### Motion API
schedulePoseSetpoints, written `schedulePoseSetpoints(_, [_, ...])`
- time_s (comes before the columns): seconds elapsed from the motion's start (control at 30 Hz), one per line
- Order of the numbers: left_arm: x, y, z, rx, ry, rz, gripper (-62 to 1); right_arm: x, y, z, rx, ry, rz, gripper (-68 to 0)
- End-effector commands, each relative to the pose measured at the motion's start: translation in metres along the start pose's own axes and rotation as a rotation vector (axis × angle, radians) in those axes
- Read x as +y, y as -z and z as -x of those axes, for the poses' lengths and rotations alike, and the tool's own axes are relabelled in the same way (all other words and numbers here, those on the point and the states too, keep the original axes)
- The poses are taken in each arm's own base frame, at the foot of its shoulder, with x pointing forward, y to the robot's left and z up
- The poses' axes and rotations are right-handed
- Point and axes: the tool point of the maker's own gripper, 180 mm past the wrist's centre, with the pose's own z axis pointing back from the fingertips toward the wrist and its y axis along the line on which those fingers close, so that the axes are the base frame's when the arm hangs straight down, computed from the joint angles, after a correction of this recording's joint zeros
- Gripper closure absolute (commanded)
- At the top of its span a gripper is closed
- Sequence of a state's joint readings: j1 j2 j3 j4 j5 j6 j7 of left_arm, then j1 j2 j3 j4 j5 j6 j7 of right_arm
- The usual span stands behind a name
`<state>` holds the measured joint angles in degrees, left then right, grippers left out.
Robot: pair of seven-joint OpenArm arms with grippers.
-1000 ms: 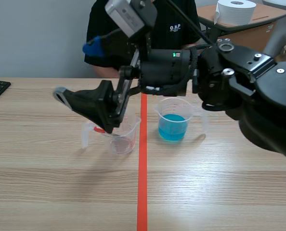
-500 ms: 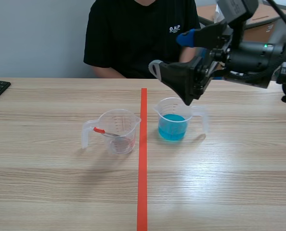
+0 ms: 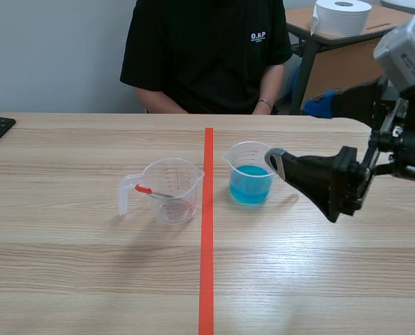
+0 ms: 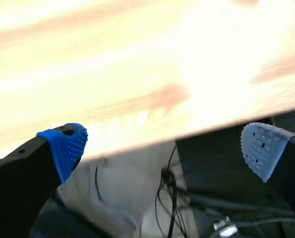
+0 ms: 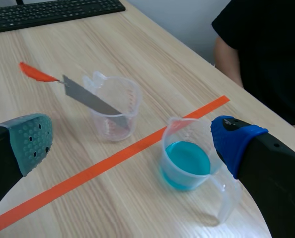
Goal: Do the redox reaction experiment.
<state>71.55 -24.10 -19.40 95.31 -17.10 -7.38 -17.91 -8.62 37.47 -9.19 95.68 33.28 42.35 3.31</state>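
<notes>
Counter layout, scene view: two transparent measuring cups, one on each side of the orange-red tape line, both upright and apart from each other.

Clear cup at 9 o'clock of the line, just beside it. Handle at 9 o'clock, spout toward 3 o'clock.

Spatula leaning inside the clear cup, tilted. Long axis from red grip end, up at the rim on the handle side at 9 o'clock, down to the metal end at the cup's bottom toward 4 o'clock. In the right wrist view, spatula with red end jutting well past the rim of the clear cup, pointing toward the keyboard.

Blue-liquid cup at 3 o'clock of the line, roughly half full, handle at 3 o'clock.

Right gripper at 3 o'clock of the blue-liquid cup, raised off the counter. Fingers spread wide, nothing held. Grey-green padded fingertip well clear of that cup's handle; no contact. From the right wrist view, right gripper with both cups ahead of it, blue-liquid cup nearer the blue-padded finger.

Left gripper: fingers spread wide, nothing held. Counter edge ahead of it, cables below.

Person in black shirt seated at 12 o'clock. Paper roll behind, at 1 o'clock.
</notes>
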Motion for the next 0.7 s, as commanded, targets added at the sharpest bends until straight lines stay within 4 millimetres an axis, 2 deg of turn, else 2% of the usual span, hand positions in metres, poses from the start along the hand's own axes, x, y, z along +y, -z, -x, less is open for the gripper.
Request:
schedulePoseSetpoints(0.0, [0.000,0.002,-0.014,-0.049,-0.002,0.002,-62.3,0.000,-0.005,-0.014,-0.039,-0.011,0.004,-67.9])
schedulePoseSetpoints(0.17, [0.002,0.010,-0.048,-0.155,0.064,-0.015,-62.3,0.026,-0.017,-0.012,-0.025,0.012,-0.014,-67.9])
schedulePoseSetpoints(0.4, [-0.016,0.023,-0.105,-0.291,0.162,0.016,-62.3,0.058,-0.030,-0.013,-0.006,0.042,-0.044,-67.9])
schedulePoseSetpoints(0.53, [-0.024,0.028,-0.136,-0.346,0.177,0.035,-62.3,0.065,-0.037,-0.017,0.002,0.041,-0.032,-67.9])
schedulePoseSetpoints(0.67, [-0.031,0.031,-0.155,-0.388,0.183,0.060,-62.3,0.071,-0.042,-0.023,0.005,0.034,-0.023,-67.9])
